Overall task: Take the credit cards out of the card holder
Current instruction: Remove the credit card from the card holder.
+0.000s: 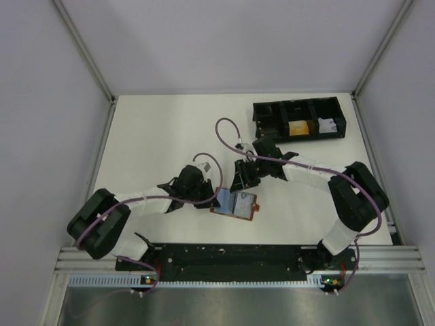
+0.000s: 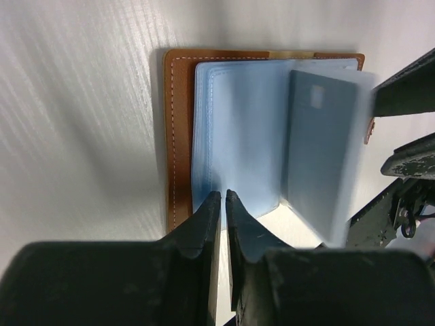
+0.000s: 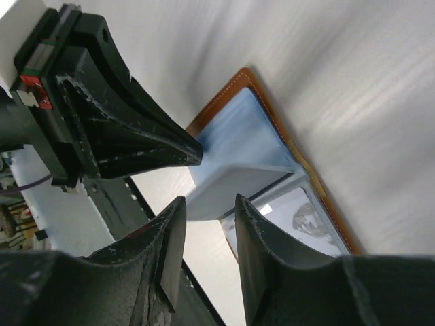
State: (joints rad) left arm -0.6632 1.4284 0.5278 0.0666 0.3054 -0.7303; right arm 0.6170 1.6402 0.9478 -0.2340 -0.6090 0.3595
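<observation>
While open, brown card holder (image 2: 178,136) shows blue sleeves (image 2: 238,129), maybe card (image 2: 323,156).

top external: high, rear, looking down | wrist views: close, low | all share: card holder (image 1: 235,202)

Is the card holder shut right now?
No, the card holder lies open on the table, its blue plastic sleeves fanned out.

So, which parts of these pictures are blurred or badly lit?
Left wrist view: the lifted sleeve of the card holder is smeared at its right edge; the table looks streaked. Right wrist view: the right claw is dark and soft. Top view: even light, faint shadows.
</observation>
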